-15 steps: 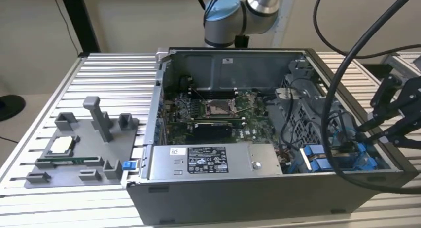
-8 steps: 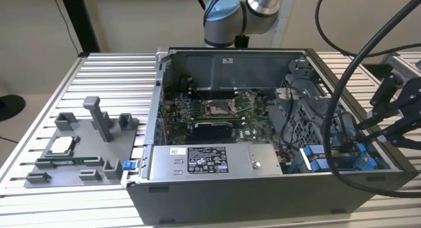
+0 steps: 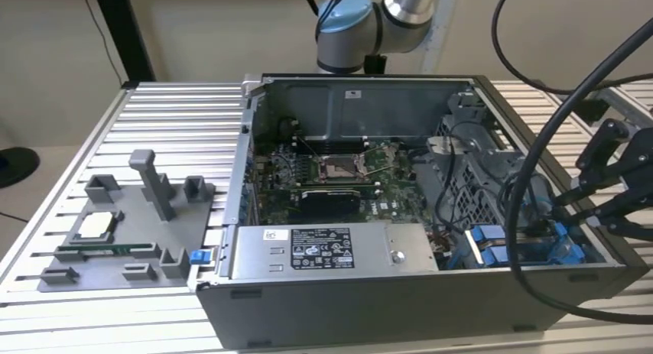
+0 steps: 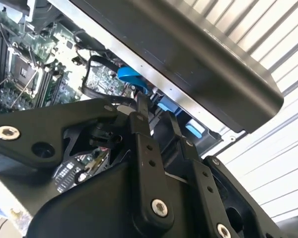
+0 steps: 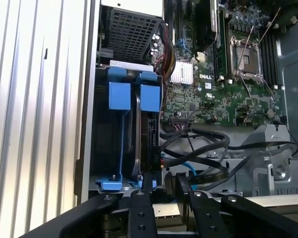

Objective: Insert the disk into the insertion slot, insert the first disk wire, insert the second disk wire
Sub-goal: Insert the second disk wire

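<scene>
The disk (image 5: 150, 130) stands on edge in its blue carrier inside the insertion slot (image 5: 92, 124), a grey sheet-metal bay at the computer case's front corner on the exterior view's right (image 3: 490, 245). A second blue carrier (image 5: 120, 96) sits beside it. My gripper (image 5: 165, 182) hovers just off the end of the disk, fully open with nothing seen between its fingers (image 4: 140, 106). Black wires (image 5: 203, 144) and a light blue wire (image 5: 198, 168) loop loose beside the bay; the blue wire (image 4: 131, 78) lies close to my fingertips. In the exterior view my gripper (image 3: 583, 209) leans over the case's side wall.
A grey labelled power-supply box (image 3: 324, 251) lines the case's front, with the motherboard and CPU socket (image 3: 337, 168) behind it. Thick black cables (image 3: 531, 178) hang across the exterior view's right. A grey fixture (image 3: 122, 232) with parts stands on the slatted table at the left.
</scene>
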